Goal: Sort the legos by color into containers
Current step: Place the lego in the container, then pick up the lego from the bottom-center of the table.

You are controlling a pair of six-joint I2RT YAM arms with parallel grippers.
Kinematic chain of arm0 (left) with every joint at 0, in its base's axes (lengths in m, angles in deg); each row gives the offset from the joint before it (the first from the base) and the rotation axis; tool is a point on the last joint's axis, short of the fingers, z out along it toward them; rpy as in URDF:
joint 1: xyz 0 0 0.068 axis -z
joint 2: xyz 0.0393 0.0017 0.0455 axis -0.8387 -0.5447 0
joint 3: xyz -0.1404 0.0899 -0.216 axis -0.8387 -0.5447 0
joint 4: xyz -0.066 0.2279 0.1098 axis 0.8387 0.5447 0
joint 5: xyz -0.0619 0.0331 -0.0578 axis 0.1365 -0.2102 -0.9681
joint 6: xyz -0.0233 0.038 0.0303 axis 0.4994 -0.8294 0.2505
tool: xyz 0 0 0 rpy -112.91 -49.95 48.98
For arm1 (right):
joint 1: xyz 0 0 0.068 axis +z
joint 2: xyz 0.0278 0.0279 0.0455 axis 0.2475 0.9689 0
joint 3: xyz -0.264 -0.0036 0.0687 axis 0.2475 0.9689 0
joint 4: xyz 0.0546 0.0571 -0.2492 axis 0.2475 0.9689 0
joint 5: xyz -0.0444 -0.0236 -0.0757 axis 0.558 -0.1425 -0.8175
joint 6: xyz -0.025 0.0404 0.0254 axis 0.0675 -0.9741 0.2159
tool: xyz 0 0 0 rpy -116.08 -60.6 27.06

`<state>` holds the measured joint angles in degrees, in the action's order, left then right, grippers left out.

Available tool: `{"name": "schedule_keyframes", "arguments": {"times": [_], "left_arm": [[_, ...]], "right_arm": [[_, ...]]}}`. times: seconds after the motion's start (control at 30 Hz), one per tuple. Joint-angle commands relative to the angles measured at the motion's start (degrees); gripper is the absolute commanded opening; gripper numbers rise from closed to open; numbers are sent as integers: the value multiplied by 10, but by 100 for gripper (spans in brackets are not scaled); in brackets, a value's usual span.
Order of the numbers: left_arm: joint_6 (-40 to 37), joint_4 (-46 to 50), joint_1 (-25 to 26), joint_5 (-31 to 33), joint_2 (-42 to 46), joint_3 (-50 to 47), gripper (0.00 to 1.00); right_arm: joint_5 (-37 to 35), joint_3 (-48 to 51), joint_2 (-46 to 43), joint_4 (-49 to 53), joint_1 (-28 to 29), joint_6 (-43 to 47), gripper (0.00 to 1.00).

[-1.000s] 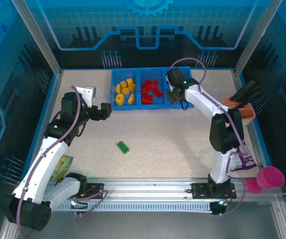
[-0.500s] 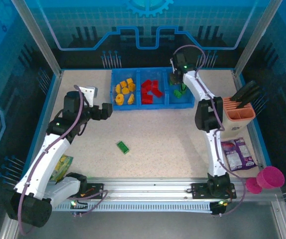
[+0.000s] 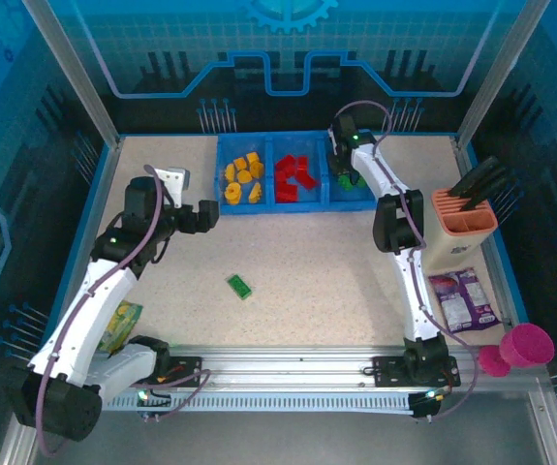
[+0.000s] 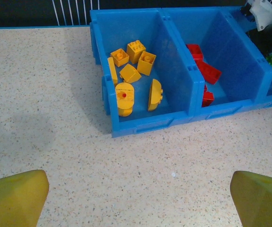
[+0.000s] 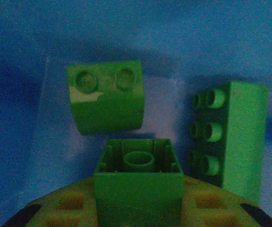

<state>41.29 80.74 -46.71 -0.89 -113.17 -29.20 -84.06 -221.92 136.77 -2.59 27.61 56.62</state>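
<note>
Over the last second my right arm has stretched out from the near wall of the tray (image 3: 288, 204) to reach well inside its right compartment (image 5: 173, 47), and my right fingers (image 3: 344, 160) now hang low over its floor. They are clamped on a green brick (image 5: 138, 187), held with its hollow underside facing the wrist camera and the yellow pads showing on either side of it. Just beyond these fingers two more green ones lie on the compartment floor: a curved brick (image 5: 106, 97) ahead and slightly left, and a long brick (image 5: 230, 137) ahead to the right. Neither touches the one I carry. I judge that this brick is where it belongs and only needs letting go. The drop looks short, so it should settle between its neighbours rather than bounce out. My left arm has hardly stirred in that time. My left fingers (image 3: 207, 215) stand wide apart and hold nothing, hovering over the bare surface (image 3: 307, 262) short of the tray. The yellow legos (image 4: 146, 63) sit in the compartment straight ahead of them, and the red legos (image 4: 209, 73) in the one ahead to their right. One loose green brick (image 3: 239, 286) lies on the surface behind the left fingers, well apart from the tray, exactly where it lay before. By my reckoning that is the last piece left to sort once this one is released.
</note>
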Motion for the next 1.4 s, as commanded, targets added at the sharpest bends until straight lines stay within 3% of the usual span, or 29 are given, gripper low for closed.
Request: {"name": "schedule_keyframes", "arguments": {"times": [0.0, 0.27, 0.5, 0.6, 0.7, 0.93, 1.1, 1.23, 1.37], "left_arm": [[5, -7, -5, -8, -3, -3, 99], [4, -6, -5, -7, -2, -5, 99], [5, -8, -5, -10, -2, -8, 99], [1, -12, -5, -16, -3, -12, 99], [-1, -13, -5, -16, -5, -14, 99], [-1, -14, -5, -23, -3, -17, 99], [-1, -14, -5, -28, 2, -19, 99], [-1, -16, -5, -29, 4, -18, 99], [-1, -15, -6, -26, 8, -16, 99]], "right_arm": [[0, 5, -20, 5, -9, 7, 30], [2, 3, -19, 3, -8, 8, 36], [5, 3, -36, -5, -9, 4, 52], [-1, 6, -49, -8, -9, -2, 54], [1, 6, -60, -9, -9, -3, 51], [6, 28, -94, -11, -5, 0, 32], [5, 60, -120, -6, -2, 5, 27], [4, 119, -182, -7, 8, 6, 26], [-2, 229, -304, -17, 45, 13, 27]]}}
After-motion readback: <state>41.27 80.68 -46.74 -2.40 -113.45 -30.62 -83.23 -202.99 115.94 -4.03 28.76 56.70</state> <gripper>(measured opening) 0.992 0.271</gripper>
